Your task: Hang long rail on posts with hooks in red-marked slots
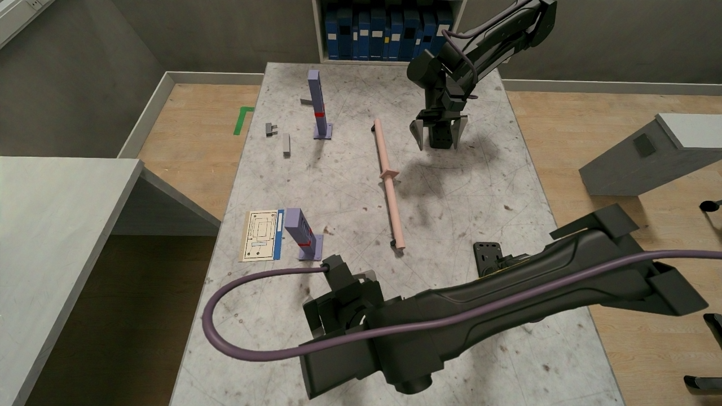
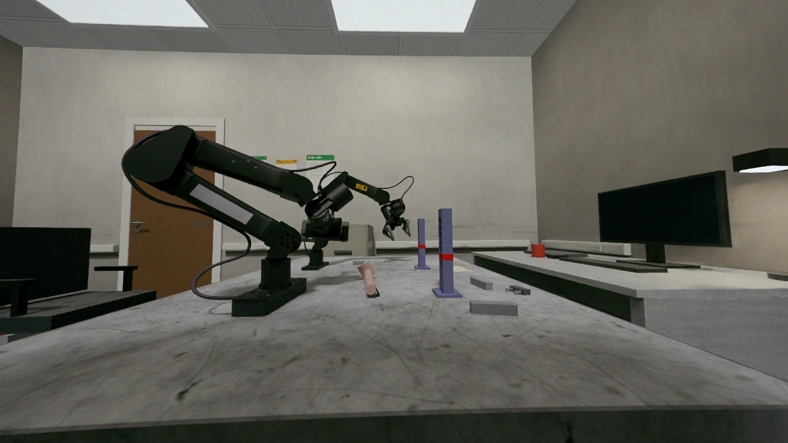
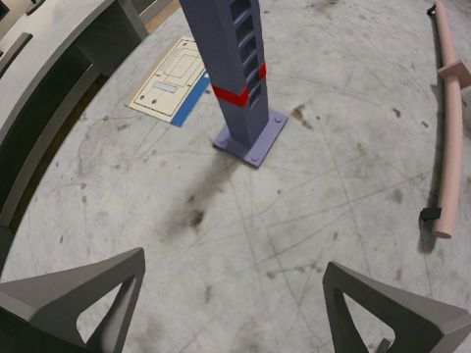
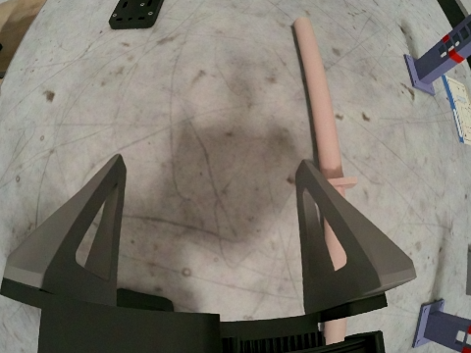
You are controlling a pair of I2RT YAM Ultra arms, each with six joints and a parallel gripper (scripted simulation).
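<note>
The pink rail lies flat on the table, with a small flange at its middle and a dark hook at each end. It also shows in the left wrist view and the right wrist view. Two purple posts with red marks stand upright, the far post and the near post. My right gripper is open and empty above the table, just beside the rail's far half. My left gripper is open and empty, in front of the near post and apart from the rail's near end.
A paper card lies next to the near post. Two small grey blocks lie left of the far post. The left arm's base plate sits near the rail's near end. A shelf of blue binders stands behind the table.
</note>
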